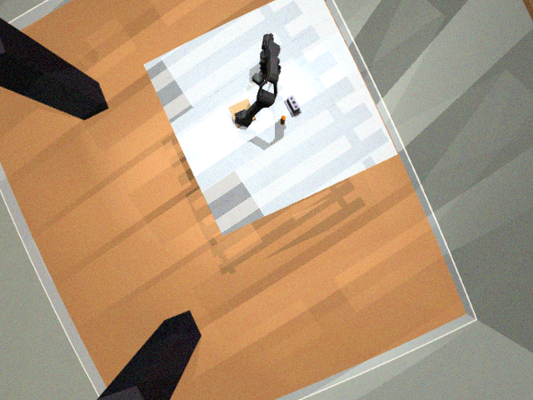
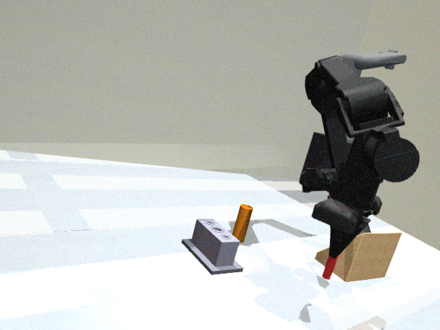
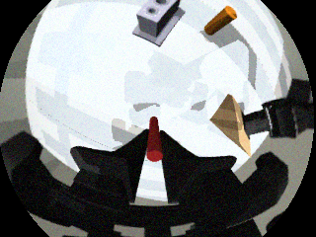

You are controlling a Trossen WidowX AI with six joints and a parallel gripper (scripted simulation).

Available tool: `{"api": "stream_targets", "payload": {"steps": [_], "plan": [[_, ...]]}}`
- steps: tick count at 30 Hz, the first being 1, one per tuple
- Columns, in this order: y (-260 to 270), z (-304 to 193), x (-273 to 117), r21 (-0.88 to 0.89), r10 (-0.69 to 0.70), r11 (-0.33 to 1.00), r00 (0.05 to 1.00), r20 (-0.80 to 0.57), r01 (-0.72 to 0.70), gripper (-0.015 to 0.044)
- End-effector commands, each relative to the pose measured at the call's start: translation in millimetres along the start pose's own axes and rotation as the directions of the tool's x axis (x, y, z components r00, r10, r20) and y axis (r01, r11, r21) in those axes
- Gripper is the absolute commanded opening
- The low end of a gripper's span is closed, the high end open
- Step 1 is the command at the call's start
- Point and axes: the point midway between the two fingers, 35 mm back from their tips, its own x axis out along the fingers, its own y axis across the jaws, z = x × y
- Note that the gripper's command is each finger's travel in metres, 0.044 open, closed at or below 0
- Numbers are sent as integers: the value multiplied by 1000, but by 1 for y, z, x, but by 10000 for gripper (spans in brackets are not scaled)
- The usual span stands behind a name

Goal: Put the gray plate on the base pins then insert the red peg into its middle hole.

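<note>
The gripper (image 2: 333, 256) (image 3: 154, 132) grasps the red peg (image 2: 329, 268) (image 3: 154, 140); tilted entry at the gray plate's (image 2: 229, 245) (image 3: 153, 24) middle hole could jam it.

Top of the red peg (image 2: 330, 268) in the exterior view: hidden behind the black gripper fingertips (image 2: 337, 248).

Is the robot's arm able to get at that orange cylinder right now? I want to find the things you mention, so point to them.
Probably not yet: its gripper (image 2: 333, 254) (image 3: 154, 132) is shut on the red peg (image 2: 330, 268) (image 3: 154, 143). Otherwise, nothing visible blocks the orange cylinder (image 1: 282, 120) (image 2: 243, 223) (image 3: 220, 21).
</note>
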Motion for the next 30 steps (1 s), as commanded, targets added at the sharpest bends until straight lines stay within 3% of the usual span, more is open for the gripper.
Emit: {"api": "stream_targets", "payload": {"steps": [1, 30], "plan": [[1, -1, -14, 5, 2, 1000, 1000, -3, -2, 0], [22, 69, -14, 15, 15, 1000, 1000, -18, -15, 0]]}}
